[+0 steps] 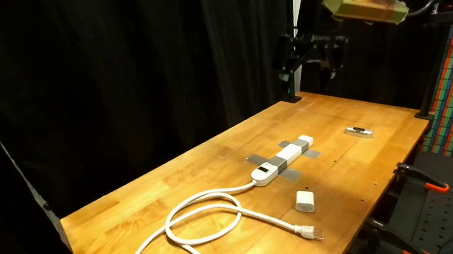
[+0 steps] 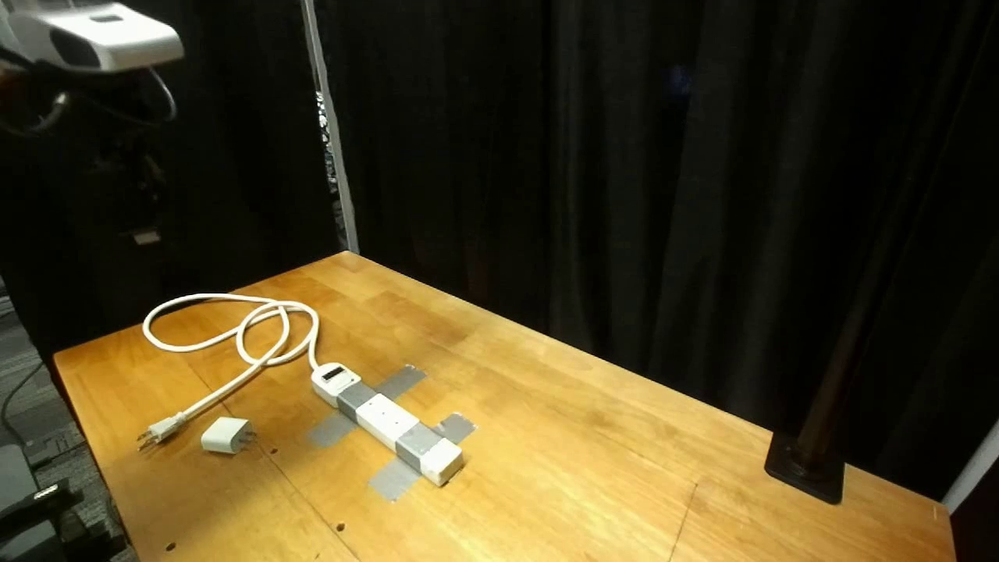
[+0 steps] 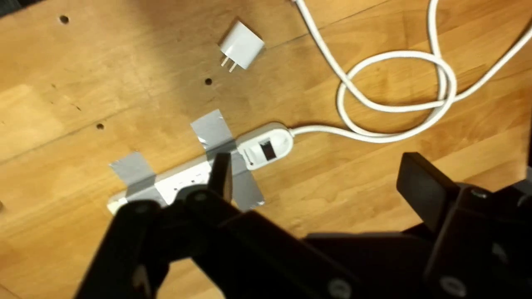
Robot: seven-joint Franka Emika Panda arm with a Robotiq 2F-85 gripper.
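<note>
Spread wide apart at the front of the wrist view: black fingers (image 3: 424, 191), with the wooden desk (image 3: 332, 182) visible through the gap. Clamped on nothing, touching nothing; hung well above the desk in an exterior view. Not yet made, then: any grip, or even a first contact.

Below, partly hidden behind a finger: white power strip (image 3: 185, 178), pinned flat by two bands of grey tape (image 3: 213, 128). Securing apparently done, with both bands stuck down at each side. Outlet slots visible between the bands, with nothing plugged into them.

Running off one end, joined to it: white cord (image 3: 388, 109), looped and crossing over itself.

Off to the side of the strip, near but not touching: white adapter (image 3: 242, 45), lying loose on the desk with two prongs exposed. Ungripped, unplugged, and by the look of it wholly undealt with. Near it in both exterior views, yet apart: the cord's plug (image 2: 165, 428), likewise free of any socket. Judged from all this, seemingly only the setting-out complete; the actual handling all left to do.

Farther along the desk in an exterior view: small silvery item (image 1: 359, 132), too small to identify. At the back: black curtain (image 1: 128, 70), hanging behind the desk's edge.
</note>
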